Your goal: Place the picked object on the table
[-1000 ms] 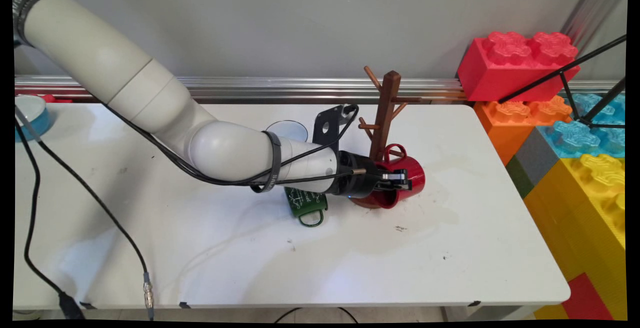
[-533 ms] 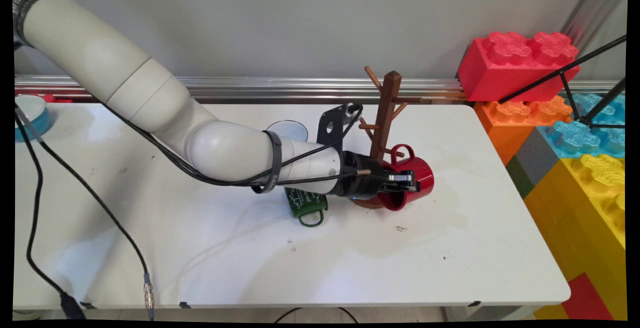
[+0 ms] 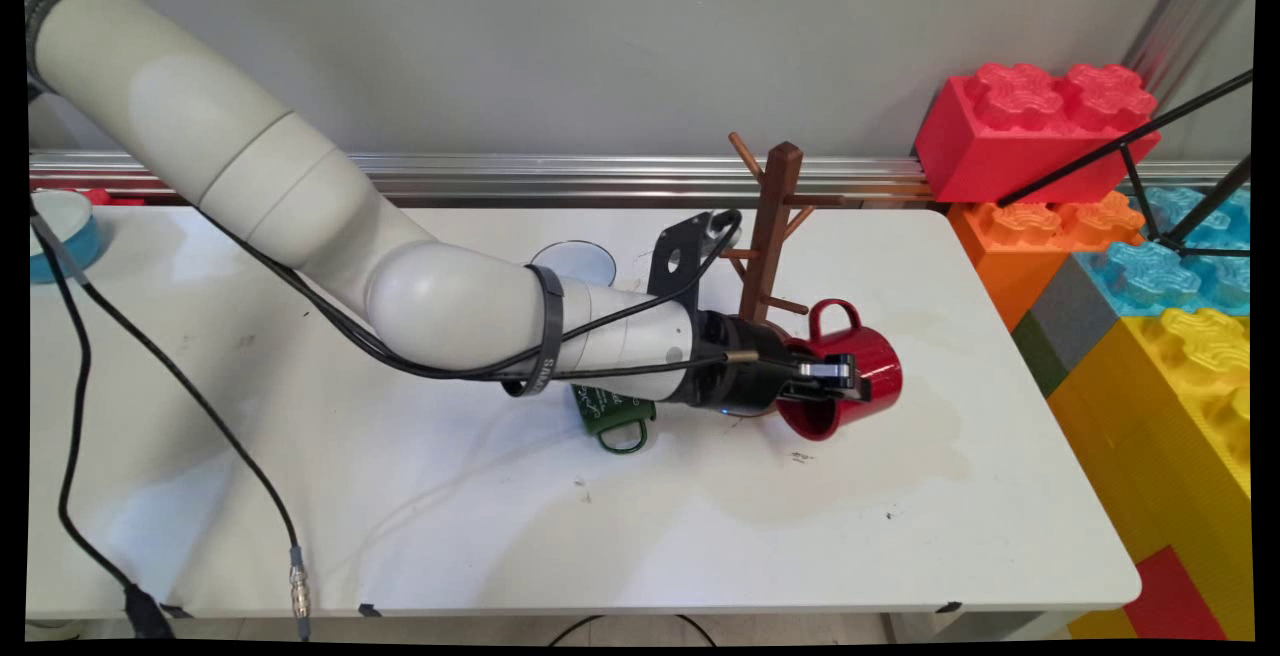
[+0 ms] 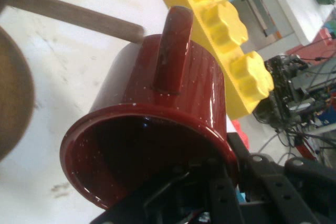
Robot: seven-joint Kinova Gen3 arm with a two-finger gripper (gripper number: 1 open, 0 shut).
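Observation:
My gripper [image 3: 838,382] is shut on the rim of a red mug [image 3: 855,368], one finger inside it and one outside. The mug lies on its side in the air, handle up, mouth toward the arm, just right of the wooden mug tree [image 3: 772,226]. In the hand view the red mug [image 4: 157,108] fills the middle, its handle pointing up, with my gripper [image 4: 220,182] clamped on its lower right rim. One peg of the tree [image 4: 73,17] shows at the top left and its round base [image 4: 13,93] at the left edge.
A green mug [image 3: 612,411] lies on its side under the forearm. A glass [image 3: 573,261] stands behind the arm. A blue bowl [image 3: 60,231] sits at the far left. Large toy bricks [image 3: 1130,236] are stacked past the table's right edge.
The gripper has carried the red mug to the right, away from the mug tree's trunk and pegs. The green mug and the tree have stayed put.

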